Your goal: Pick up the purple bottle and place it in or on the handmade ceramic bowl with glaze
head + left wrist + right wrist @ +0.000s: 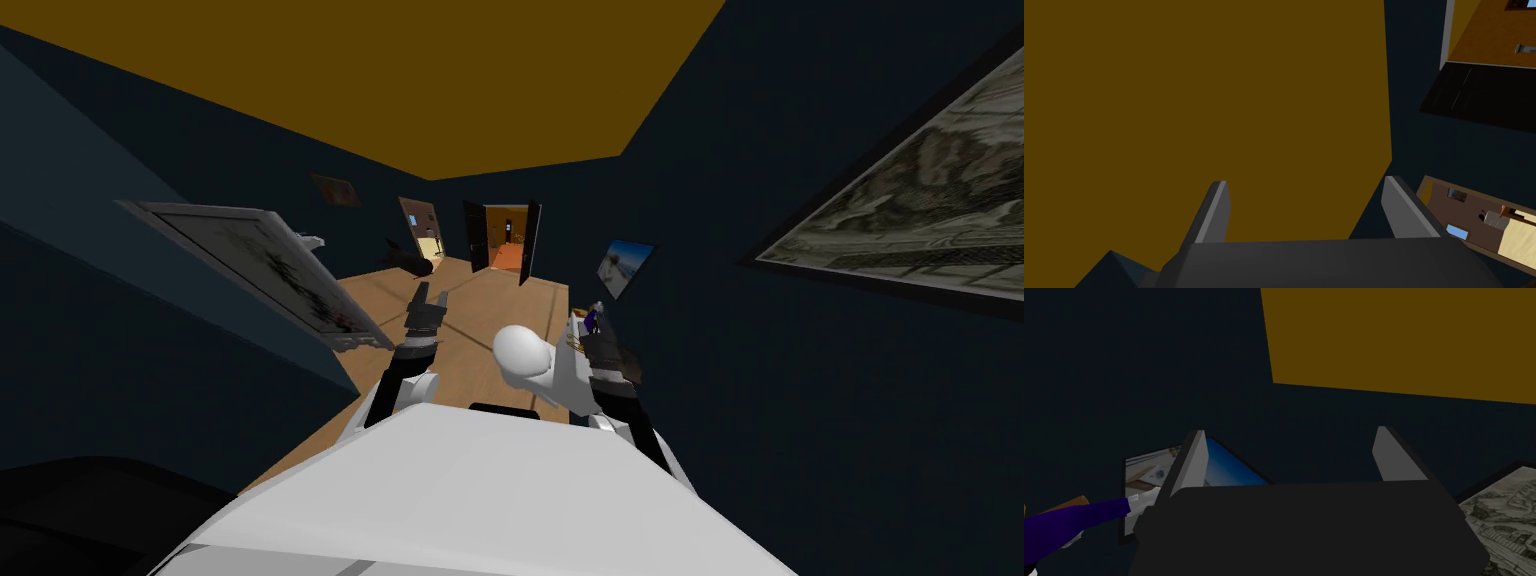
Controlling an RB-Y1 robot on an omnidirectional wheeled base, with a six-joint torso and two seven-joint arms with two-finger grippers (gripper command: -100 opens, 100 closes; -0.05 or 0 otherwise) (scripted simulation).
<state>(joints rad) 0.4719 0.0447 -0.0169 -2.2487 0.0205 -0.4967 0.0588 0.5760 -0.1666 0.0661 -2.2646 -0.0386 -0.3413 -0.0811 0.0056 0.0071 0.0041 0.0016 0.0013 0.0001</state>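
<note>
Here, above the wood floor (500, 300), our left jaws hang apart and idle; our right jaws, also apart, sit just beside the purple bottle (1079, 518), not around it. Nothing gripped yet: grasp, carry and the bowl placement all remain, we judge.

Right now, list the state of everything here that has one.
Left gripper: jaws open, empty.
Right gripper: jaws open, empty.
Purple bottle: ungrasped, beside the right gripper, outside its jaws.
Far double doors: open.
</note>
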